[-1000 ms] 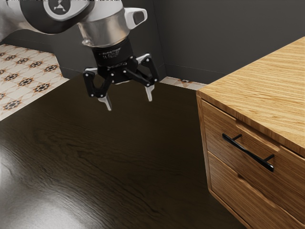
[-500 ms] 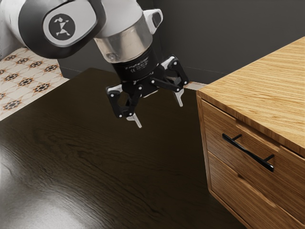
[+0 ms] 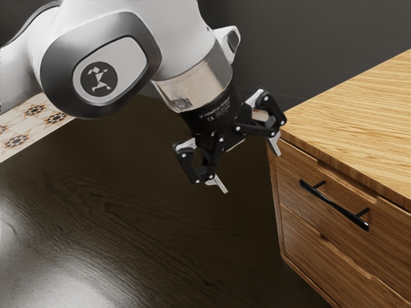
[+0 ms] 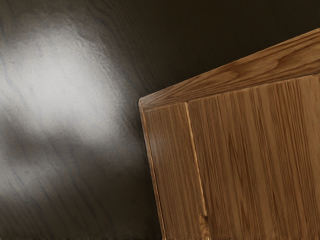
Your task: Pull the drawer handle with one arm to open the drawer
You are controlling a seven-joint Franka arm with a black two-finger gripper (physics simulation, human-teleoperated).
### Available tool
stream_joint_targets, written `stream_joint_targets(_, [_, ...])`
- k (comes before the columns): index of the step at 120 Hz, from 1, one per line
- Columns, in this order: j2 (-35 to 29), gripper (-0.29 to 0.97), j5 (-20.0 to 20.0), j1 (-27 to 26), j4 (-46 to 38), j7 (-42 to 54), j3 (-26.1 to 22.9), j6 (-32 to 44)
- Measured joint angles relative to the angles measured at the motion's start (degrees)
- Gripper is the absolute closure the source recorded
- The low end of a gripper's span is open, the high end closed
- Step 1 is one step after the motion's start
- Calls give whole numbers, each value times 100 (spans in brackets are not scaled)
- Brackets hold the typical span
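Observation:
A light wooden cabinet (image 3: 359,109) stands at the exterior view's right. Its top drawer (image 3: 302,170) sits flush with the cabinet front and carries a black bar handle (image 3: 334,205). A second drawer (image 3: 334,269) lies below it. My gripper (image 3: 248,167) is open and tilted, hovering beside the cabinet's near corner, up and to the left of the handle. Its fingers (image 3: 220,187) hold nothing and touch nothing. The wrist view looks onto the cabinet's corner and front panels (image 4: 240,150).
A dark glossy tabletop (image 3: 128,224) spreads under my hand and in front of the cabinet; it also appears in the wrist view (image 4: 75,100). Patterned floor tiles (image 3: 26,122) lie beyond the table's far edge. A dark wall stands behind.
My hand has travelled to the exterior view's right and downward toward the cabinet's corner, tilting as it went. The fingers stayed open. The drawer has not moved.

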Motion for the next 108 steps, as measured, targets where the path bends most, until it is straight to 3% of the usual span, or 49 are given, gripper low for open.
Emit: stream_joint_targets(108, [185,0,-16,-599,-234,-627,-17,695])
